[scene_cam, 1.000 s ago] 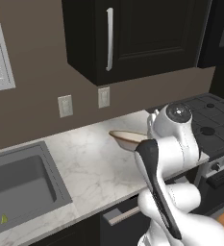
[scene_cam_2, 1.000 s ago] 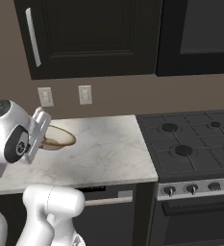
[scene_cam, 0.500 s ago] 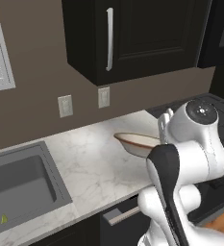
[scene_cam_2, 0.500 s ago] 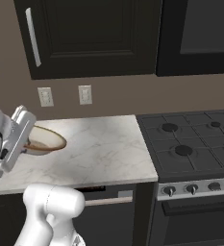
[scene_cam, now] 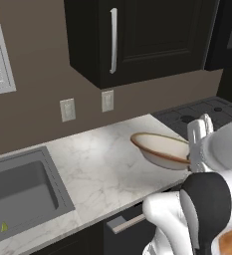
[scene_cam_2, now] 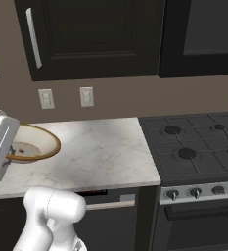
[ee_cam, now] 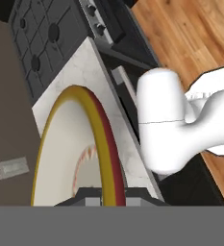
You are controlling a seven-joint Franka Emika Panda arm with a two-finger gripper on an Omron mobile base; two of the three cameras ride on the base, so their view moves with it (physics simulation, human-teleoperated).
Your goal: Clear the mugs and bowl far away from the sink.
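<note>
Bowl (scene_cam: 163, 149) has swung further right, mid-frame over the counter (scene_cam: 95, 172); gripper (ee_cam: 104, 194) pinches its rim, so keep it level and lower slowly.

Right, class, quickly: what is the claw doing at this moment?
Claw: shut on the rim of the bowl, holding it above the counter.

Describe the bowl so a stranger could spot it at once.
Find the marble counter between the sink and the stove. Above it, off the surface, the gripper is shut on the rim of the bowl: wide, shallow, cream, with a brown-gold edge and speckled centre.
</note>
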